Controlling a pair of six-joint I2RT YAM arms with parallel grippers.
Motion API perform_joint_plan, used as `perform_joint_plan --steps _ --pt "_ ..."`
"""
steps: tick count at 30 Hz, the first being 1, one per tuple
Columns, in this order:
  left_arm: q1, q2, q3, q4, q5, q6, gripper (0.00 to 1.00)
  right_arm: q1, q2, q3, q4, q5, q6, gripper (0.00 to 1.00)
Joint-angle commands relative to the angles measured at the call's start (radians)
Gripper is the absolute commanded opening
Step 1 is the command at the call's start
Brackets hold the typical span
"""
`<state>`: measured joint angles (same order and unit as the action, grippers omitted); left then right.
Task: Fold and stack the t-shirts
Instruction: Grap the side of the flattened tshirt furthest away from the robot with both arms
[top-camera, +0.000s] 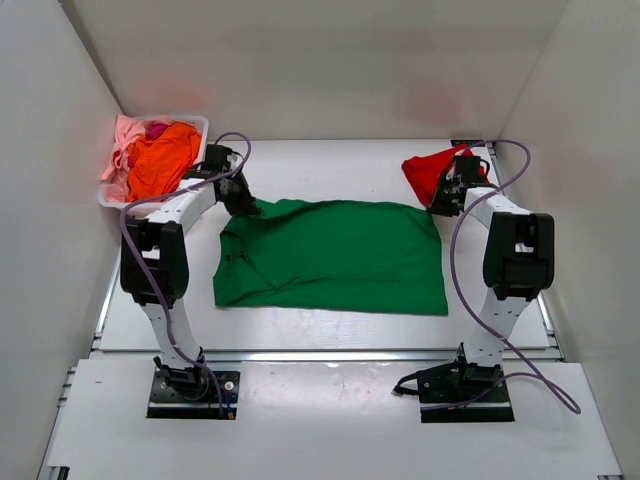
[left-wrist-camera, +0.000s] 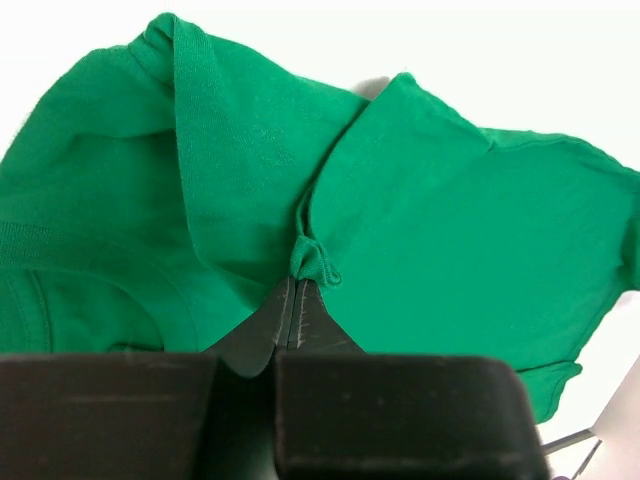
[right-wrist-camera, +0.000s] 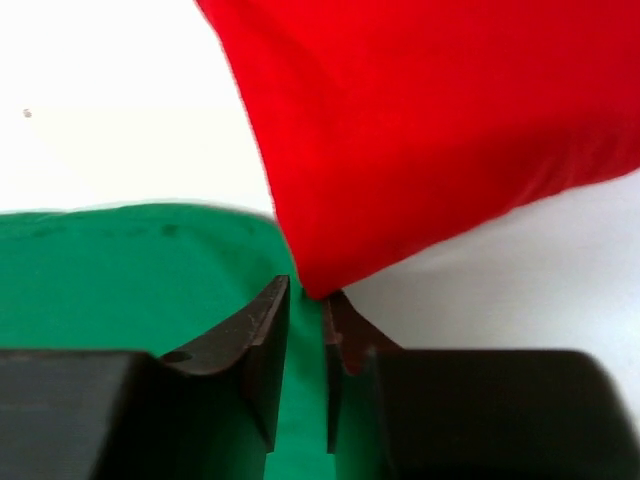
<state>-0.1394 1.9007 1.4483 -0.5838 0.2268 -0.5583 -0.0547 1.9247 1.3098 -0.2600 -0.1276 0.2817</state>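
A dark green t-shirt (top-camera: 330, 255) lies spread flat in the middle of the table. My left gripper (top-camera: 243, 205) is at its far left corner, shut on a small pinch of the green cloth (left-wrist-camera: 312, 262), which folds and bunches around the tips (left-wrist-camera: 297, 285). My right gripper (top-camera: 441, 207) is at the shirt's far right corner. Its jaws (right-wrist-camera: 307, 295) stand a narrow gap apart over the green cloth (right-wrist-camera: 120, 280). A red t-shirt (top-camera: 428, 170) lies just beyond; its corner (right-wrist-camera: 420, 130) touches my right fingertips.
A white basket (top-camera: 197, 121) stands at the far left corner, holding an orange shirt (top-camera: 165, 160), a pink one (top-camera: 122, 150) and a magenta one (top-camera: 157, 130). White walls close in the table on three sides.
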Motion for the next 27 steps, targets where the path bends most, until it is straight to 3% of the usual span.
perform_joint_plan --steps 1,5,9,12,14,16,17,19,22,27 --pt "0.003 -0.080 -0.023 0.036 0.022 -0.008 0.00 0.004 -0.046 -0.001 0.062 -0.037 0.000 0.17" --pt "0.007 -0.086 -0.023 0.038 0.025 -0.008 0.00 0.013 -0.044 -0.021 0.059 -0.014 0.016 0.18" --pt "0.012 -0.092 -0.026 0.038 0.029 -0.006 0.00 0.016 -0.046 -0.017 0.050 -0.007 0.014 0.01" --pt "0.026 -0.091 -0.034 0.039 0.034 -0.005 0.00 0.010 -0.056 -0.035 0.048 0.003 0.013 0.01" --pt "0.020 -0.091 -0.032 0.042 0.034 -0.009 0.00 0.010 -0.067 -0.038 0.054 -0.003 0.014 0.08" --pt "0.015 -0.088 -0.028 0.044 0.039 -0.009 0.00 0.009 -0.084 -0.064 0.065 -0.004 0.005 0.31" --pt "0.012 -0.083 -0.028 0.045 0.040 -0.011 0.00 0.009 -0.095 -0.073 0.092 -0.015 -0.001 0.49" --pt "0.015 -0.083 -0.026 0.045 0.039 -0.012 0.00 0.012 -0.108 -0.099 0.126 -0.015 -0.006 0.63" --pt "0.009 -0.080 -0.026 0.050 0.042 -0.015 0.00 0.003 -0.150 -0.138 0.192 -0.075 0.005 0.65" --pt "0.008 -0.071 -0.022 0.052 0.045 -0.015 0.00 0.001 -0.165 -0.135 0.211 -0.040 0.016 0.58"
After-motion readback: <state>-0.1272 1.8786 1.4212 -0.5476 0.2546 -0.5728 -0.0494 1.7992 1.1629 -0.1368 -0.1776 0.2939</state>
